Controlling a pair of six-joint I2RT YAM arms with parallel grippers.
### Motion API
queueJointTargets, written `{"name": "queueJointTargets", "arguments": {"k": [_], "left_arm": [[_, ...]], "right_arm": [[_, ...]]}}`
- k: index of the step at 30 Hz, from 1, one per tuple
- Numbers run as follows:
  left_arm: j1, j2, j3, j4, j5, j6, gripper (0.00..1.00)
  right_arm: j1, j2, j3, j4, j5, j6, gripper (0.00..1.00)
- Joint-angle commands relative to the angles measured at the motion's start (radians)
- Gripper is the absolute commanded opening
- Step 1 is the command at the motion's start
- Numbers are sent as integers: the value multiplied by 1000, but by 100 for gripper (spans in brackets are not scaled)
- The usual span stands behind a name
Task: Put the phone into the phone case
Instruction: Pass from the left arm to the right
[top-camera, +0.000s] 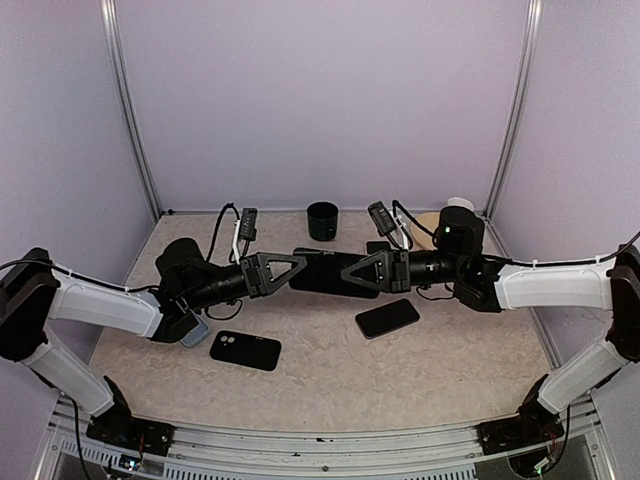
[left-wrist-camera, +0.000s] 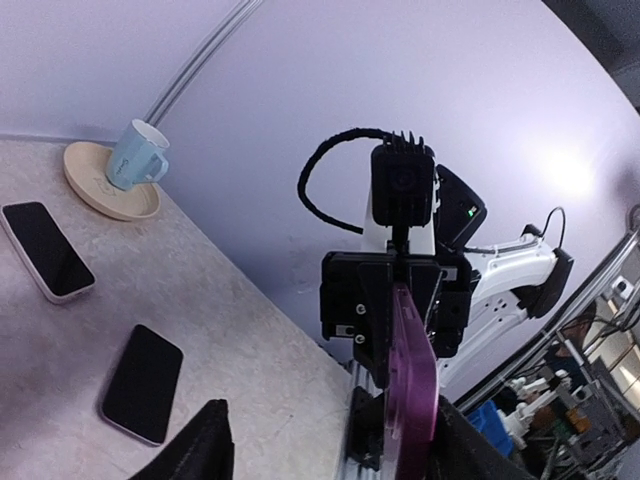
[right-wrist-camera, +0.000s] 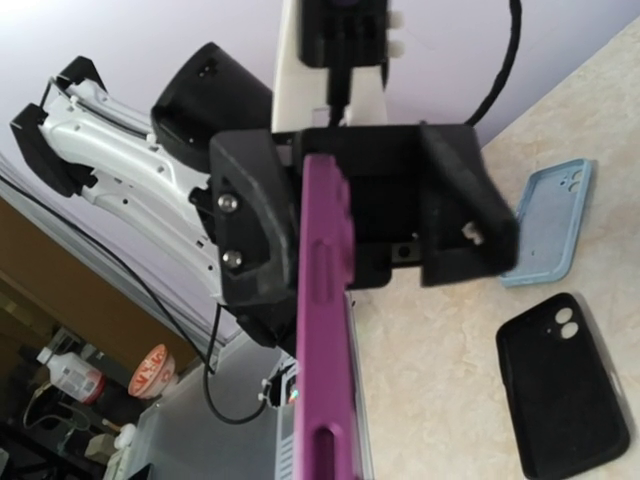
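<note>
Purple-rimmed phone case (top-camera: 325, 275) pinched at one end by right pincer (top-camera: 352, 272), raised off the table (top-camera: 450, 350), its other end between the spread fingers of left pincer (top-camera: 300, 270), with a loose phone (top-camera: 387, 318) lying near right pincer.

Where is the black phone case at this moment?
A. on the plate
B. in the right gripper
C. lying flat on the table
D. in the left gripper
C: the black phone case lies flat on the table, close to the pale blue case and touched by nothing.
</note>
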Motion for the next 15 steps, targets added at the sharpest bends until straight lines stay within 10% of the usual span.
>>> {"name": "queueJointTargets", "arguments": {"k": [1, 8, 15], "left_arm": [[22, -32, -14, -70, -81, 26, 71], [21, -150, -52, -220, -117, 127, 97], [11, -275, -28, -569, -256, 164, 99]], "right_arm": [[-10, -49, -8, -2, -53, -34, 0], [-45, -100, -15, -81, -35, -88, 0], [-84, -132, -17, -156, -21, -126, 0]]}}
